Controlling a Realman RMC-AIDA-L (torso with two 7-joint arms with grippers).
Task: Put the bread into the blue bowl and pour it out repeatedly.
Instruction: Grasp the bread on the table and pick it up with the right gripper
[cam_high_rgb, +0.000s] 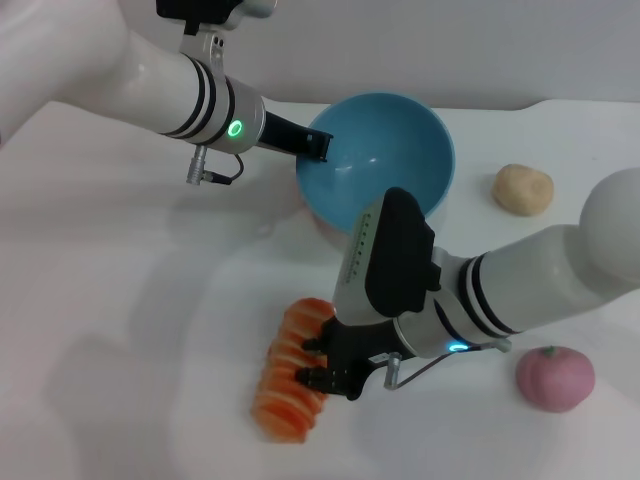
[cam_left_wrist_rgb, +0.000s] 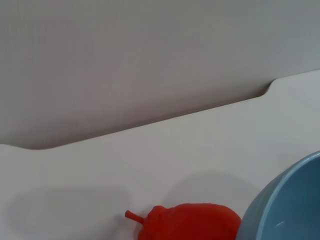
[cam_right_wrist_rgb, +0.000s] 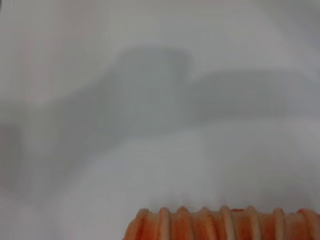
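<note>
- The left hand (cam_high_rgb: 318, 145) reaches in from the upper left and meets the near rim of the blue bowl (cam_high_rgb: 400, 150). It seems to pinch the wall, one finger in and one out, and the jaws are shut.
- The blue bowl sits tipped, its mouth turned toward the robot, and nothing is inside it. It looks like light, stiff, smooth plastic, so I judge a rim pinch could slip as the bowl swings; a firm bite well over the lip would be safer.
- A red-orange pepper-like thing (cam_left_wrist_rgb: 187, 222) lies on the bench (cam_high_rgb: 120, 330) just beside the bowl's outer wall.
- The bread (cam_high_rgb: 290, 375) lies on the bench well in front of the bowl, striped side up. It looks light and soft, with ridges that give some purchase; across its middle is the sensible place to take it.
- The right hand (cam_high_rgb: 322, 362) is down at the loaf's right flank, dark fingertips touching or nearly so. It stands partly open and is closing.
- A beige lump (cam_high_rgb: 523, 189) and a pink ball (cam_high_rgb: 555, 378) lie far right.
</note>
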